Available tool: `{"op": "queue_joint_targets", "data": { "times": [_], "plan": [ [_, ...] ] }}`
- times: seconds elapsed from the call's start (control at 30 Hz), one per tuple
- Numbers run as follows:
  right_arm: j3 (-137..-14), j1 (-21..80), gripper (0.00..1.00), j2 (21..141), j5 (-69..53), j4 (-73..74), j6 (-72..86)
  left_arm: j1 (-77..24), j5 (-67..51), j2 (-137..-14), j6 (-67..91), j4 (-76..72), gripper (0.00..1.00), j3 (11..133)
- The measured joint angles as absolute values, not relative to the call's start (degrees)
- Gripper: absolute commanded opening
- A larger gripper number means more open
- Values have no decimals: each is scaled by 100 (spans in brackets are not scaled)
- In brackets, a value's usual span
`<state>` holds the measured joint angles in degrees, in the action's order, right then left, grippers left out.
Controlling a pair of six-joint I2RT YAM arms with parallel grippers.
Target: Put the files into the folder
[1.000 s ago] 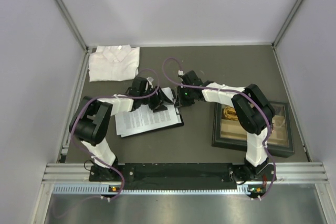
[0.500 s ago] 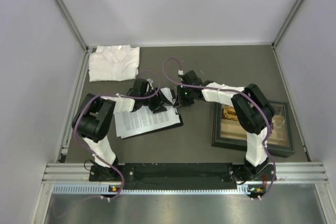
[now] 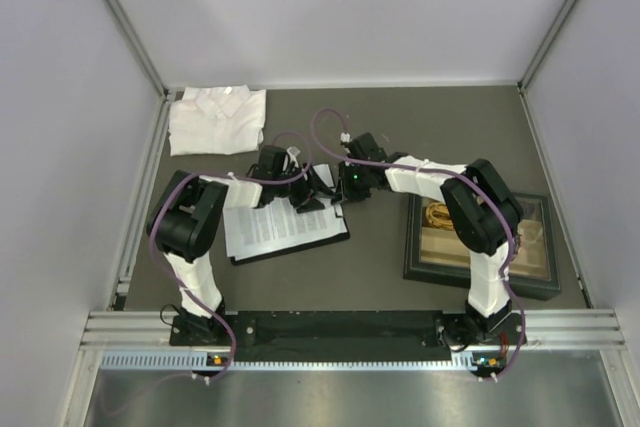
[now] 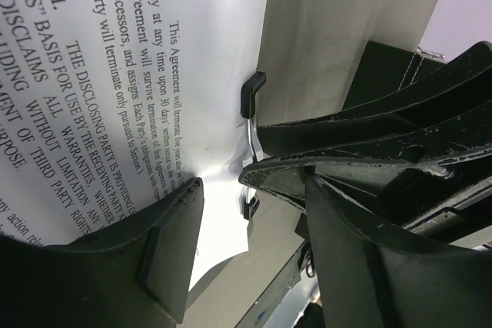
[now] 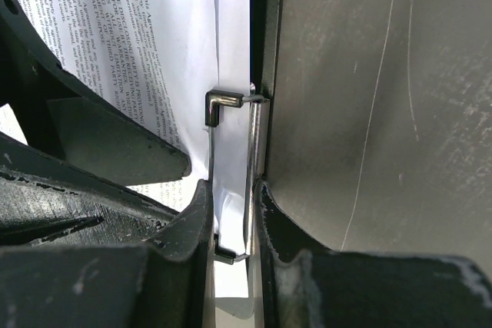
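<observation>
my right gripper (image 5: 232, 193) pinches the folder's (image 5: 258, 28) metal clip (image 5: 252, 144); left gripper (image 4: 247, 190), jaws partly apart, hovers over the files (image 4: 154, 51).

A dark grey-olive table (image 3: 440, 132) fills the floor of a booth. Plain pale walls close it in: a back wall (image 3: 340, 7), a left wall (image 3: 55, 147) and a right wall (image 3: 605, 157). Slanting aluminium posts (image 3: 120, 17) mark the two far corners. A slotted aluminium rail (image 3: 570, 327) runs along the near edge, with a brushed metal sheet (image 3: 350, 397) in front of it. The light is even and soft, and shadows are faint.
</observation>
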<state>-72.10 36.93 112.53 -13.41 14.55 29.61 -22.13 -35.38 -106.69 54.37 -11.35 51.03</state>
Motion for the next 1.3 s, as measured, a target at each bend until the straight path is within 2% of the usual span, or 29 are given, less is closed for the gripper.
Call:
{"op": "queue_joint_targets", "data": {
  "times": [0.3,0.7,1.03,1.3],
  "plan": [
    [-7205,3682,0,11253,-1347,1457,2987,-2265,-3321,-10429,5179,-478,79,5284],
    [-7205,3684,0,11253,-1350,1439,2985,-2397,-3140,-10156,5140,-132,82,5284],
    [-7207,3684,0,11253,-1354,1431,2985,-2257,-2421,-9332,5262,353,87,5282],
    [-7207,3684,0,11255,-1361,1413,2980,-2171,-2145,-9907,5461,707,88,5354]
  ]
}}
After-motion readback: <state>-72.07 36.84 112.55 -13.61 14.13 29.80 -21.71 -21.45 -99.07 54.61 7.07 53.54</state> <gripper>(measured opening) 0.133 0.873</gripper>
